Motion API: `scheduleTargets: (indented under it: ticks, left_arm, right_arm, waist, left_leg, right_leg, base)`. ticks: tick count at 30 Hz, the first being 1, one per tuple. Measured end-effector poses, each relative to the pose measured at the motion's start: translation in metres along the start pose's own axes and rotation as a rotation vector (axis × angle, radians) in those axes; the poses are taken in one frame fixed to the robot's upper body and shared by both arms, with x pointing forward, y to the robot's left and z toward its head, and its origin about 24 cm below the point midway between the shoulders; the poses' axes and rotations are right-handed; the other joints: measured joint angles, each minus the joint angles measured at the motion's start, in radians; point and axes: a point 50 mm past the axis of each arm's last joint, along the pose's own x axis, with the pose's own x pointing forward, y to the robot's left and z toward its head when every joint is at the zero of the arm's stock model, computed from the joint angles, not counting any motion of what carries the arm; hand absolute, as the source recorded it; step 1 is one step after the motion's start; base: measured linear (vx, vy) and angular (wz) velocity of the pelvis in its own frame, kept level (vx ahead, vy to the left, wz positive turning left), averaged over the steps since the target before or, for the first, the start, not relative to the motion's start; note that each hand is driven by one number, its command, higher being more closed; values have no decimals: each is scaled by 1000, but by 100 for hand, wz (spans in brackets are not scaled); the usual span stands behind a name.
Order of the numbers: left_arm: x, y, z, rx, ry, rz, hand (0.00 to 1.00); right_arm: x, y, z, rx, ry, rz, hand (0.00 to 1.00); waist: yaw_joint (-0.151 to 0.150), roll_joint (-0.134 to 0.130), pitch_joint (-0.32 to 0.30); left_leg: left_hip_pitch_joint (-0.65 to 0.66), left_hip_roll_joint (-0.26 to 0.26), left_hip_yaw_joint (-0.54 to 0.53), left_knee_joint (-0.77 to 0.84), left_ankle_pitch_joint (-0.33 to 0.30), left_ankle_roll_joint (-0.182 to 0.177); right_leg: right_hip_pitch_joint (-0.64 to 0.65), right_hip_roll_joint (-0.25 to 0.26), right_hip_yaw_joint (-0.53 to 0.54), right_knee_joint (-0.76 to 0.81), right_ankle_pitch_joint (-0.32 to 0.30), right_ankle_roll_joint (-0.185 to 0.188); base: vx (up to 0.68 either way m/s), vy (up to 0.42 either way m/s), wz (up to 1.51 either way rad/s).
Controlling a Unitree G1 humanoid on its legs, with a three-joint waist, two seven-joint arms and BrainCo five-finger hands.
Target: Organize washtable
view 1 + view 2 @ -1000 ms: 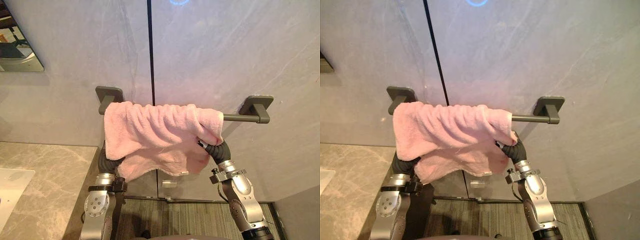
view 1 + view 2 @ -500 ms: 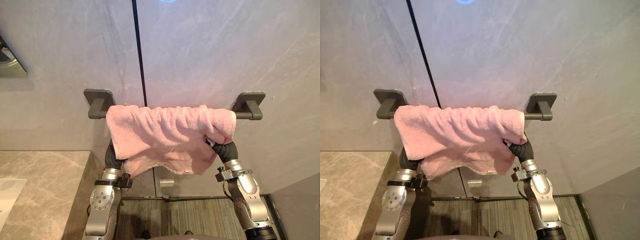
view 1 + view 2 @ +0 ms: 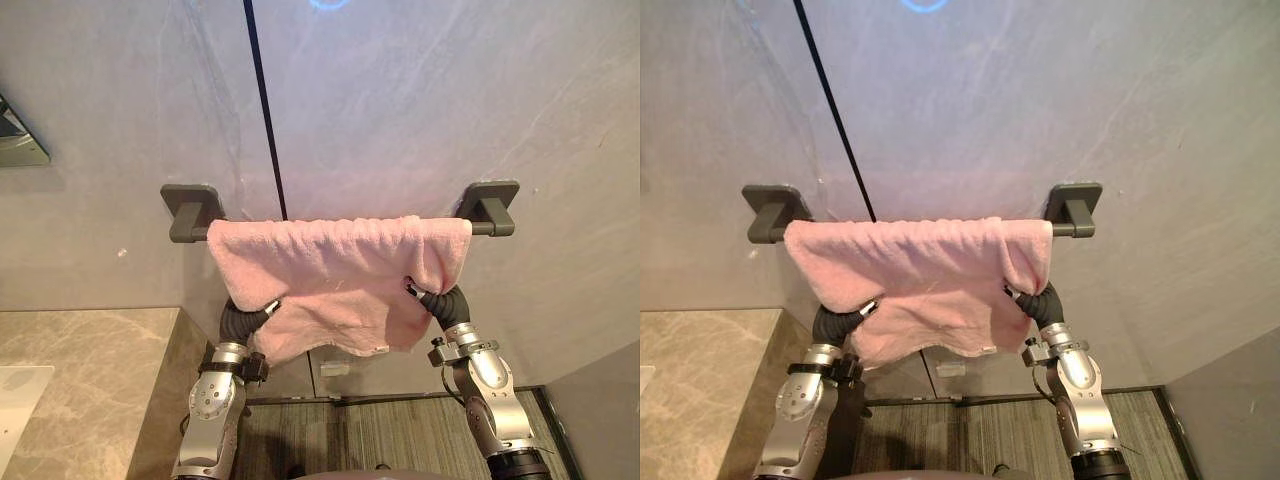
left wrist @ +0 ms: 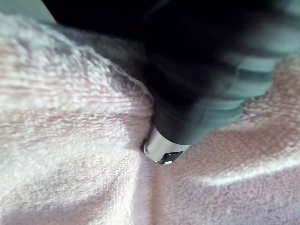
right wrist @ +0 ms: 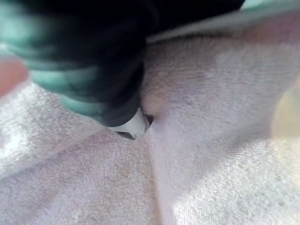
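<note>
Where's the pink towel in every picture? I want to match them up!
Left eye view: the pink towel hangs over the grey bar, in the middle.
Right eye view: same towel, middle, a little left.
Left wrist view: towel close up, past the left hand.
Right wrist view: towel close up, past the right hand.
Shared landmark: the grey bar, in both eye views.

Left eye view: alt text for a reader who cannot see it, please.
A pink towel hangs spread over a dark grey wall bar, with the left robot hand and right robot hand tucked up under its lower edge, one at each side. A marble counter lies at lower left.
</note>
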Motion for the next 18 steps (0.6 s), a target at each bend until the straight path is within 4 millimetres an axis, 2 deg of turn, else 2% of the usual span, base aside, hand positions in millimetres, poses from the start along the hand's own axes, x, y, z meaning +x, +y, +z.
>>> scheduleTargets:
  ticks: [14,15,18]
  left_arm:
    - [-4,3,-15,-1,51,18,100]
    - [-4,3,-15,-1,52,18,0]
    - [-5,7,-17,3,61,45,0]
  right_arm:
    - [0,1,-13,-116,46,-19,100]
    - [0,1,-14,-110,46,-26,0]
    - [0,2,-17,-99,57,-51,0]
  waist:
    - [3,-3,-24]
    - [3,-3,-24]
    - [3,-4,-24]
  left_leg:
    - [-4,-2,-6,-1,5,4]
    - [-4,-2,-6,-1,5,4]
    - [-4,-1,-6,-1,4,2]
  right_leg:
    - [-3,0,-5,-2,2,-3]
    - [-2,0,-5,-3,3,-4]
    - [1,0,-6,-10,7,-2]
  base:
    - [0,0,0]
    - [0,0,0]
    - [0,0,0]
